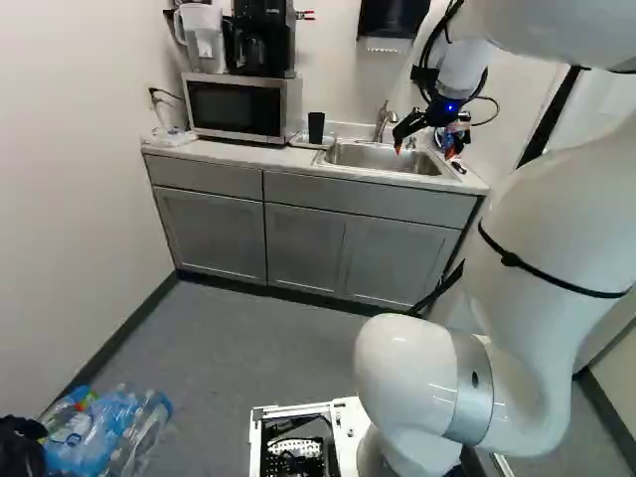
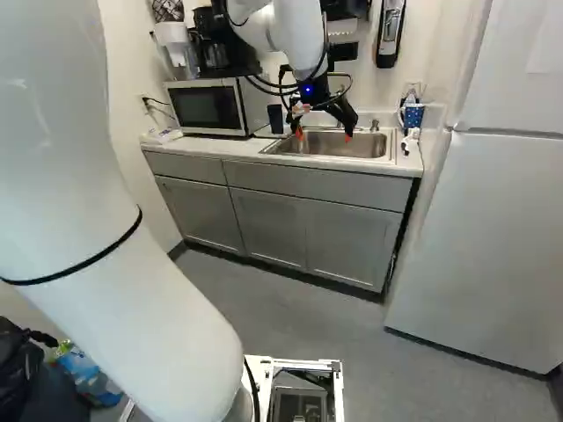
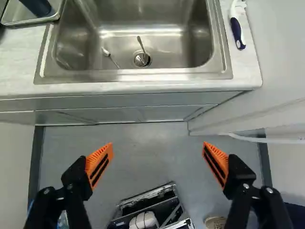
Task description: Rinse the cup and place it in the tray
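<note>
1. In the right base view, I see the black gripper (image 2: 323, 135) in front of the sink (image 2: 339, 146), pointing down, with its two fingers wide apart. The dark cup (image 2: 275, 119) stands near it, between the sink and the microwave (image 2: 208, 106). On the other side of the sink, in the corner of the counter (image 2: 410, 162), there is a blue patterned container (image 2: 413, 115).

2. In the left base view, the arm (image 1: 556, 234) reaches toward the sink from the right. The cup is upright in the tray (image 1: 301, 142), just beside the sink, and the faucet (image 1: 383, 121) rises behind the basin. A coffee maker (image 1: 263, 40) is on top of the microwave. On the floor, at the lower left, I notice some plastic bottles (image 1: 111, 432).

3. In the wrist view, the gripper (image 3: 158, 150) is widely open and holds nothing; its orange pads (image 3: 98, 162) are well apart. Ahead of it is the sink, where two metal utensils (image 3: 110, 57) (image 3: 141, 43) lie near the drain (image 3: 142, 59). The cup is in the metal tray to one side of the sink; a brush (image 3: 236, 32) with a dark blue handle lies at the opposite side.
</note>
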### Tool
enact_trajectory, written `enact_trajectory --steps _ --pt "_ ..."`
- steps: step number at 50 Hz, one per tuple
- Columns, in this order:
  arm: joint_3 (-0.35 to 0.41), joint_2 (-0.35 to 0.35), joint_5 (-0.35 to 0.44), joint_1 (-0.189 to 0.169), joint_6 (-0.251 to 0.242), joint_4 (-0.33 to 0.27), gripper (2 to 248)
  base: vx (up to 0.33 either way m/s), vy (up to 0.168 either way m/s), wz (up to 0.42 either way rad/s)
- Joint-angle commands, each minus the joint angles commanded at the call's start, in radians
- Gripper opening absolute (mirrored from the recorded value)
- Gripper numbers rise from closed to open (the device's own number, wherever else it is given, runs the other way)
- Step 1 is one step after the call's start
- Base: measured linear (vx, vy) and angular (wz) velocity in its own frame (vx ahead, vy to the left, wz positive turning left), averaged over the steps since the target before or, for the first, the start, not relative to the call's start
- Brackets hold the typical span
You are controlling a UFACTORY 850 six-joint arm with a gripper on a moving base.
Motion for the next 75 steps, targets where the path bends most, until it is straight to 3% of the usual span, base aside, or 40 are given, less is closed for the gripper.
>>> enact_trajectory --steps 52,75 --pt "0.003 0.002 0.002 0.001 0.0 0.0 247 -0.031 0.013 0.007" --pt "0.036 0.01 0.046 0.013 0.003 -0.001 247 0.0 0.0 0.0"
